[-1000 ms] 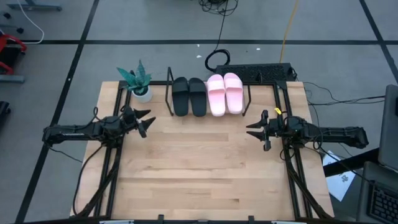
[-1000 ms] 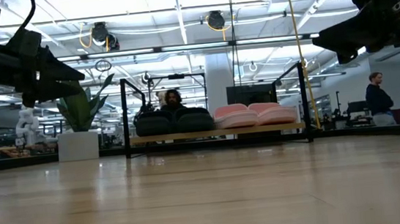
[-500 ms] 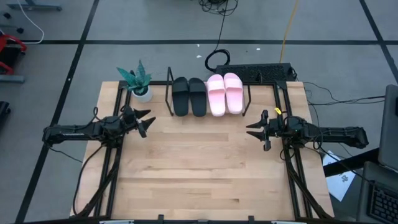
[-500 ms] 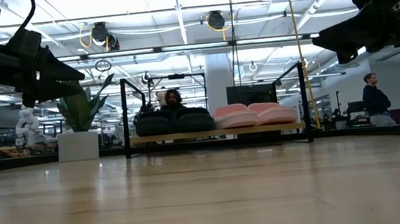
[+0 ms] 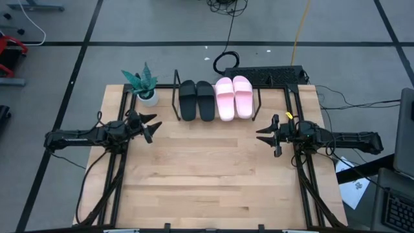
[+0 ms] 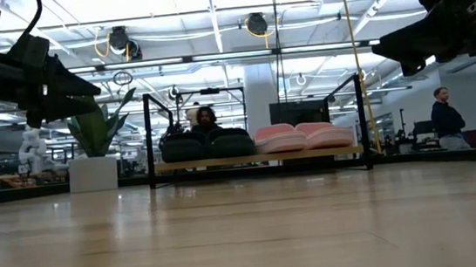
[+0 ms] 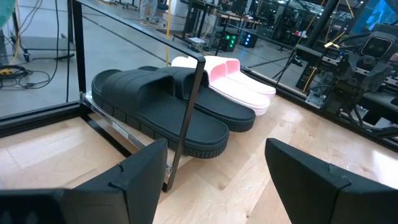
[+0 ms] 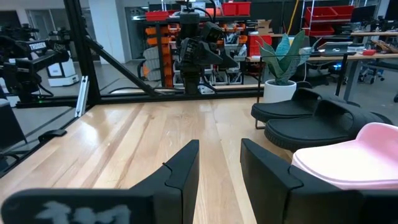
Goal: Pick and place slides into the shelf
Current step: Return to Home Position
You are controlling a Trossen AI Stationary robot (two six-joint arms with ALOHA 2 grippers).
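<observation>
On the shelf (image 5: 176, 97) sit all four slides (image 5: 215, 99) — black pair (image 5: 196, 101) beside pink pair (image 5: 233, 97). Left gripper (image 5: 152, 127) and right gripper (image 5: 264, 136) hover empty, fingers apart, either side in front of it; placing looks done — only parking the arms is left.

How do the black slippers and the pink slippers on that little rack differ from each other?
The black pair is matte and dark; the pink pair is pale. The black pair fills the left half of the shelf, next to the potted plant; the pink pair fills the right half. Seen from above, the black pair lies straight and the pink pair slightly askew. Both are open-toe slides with a wide strap, lying side by side on the board.
</observation>
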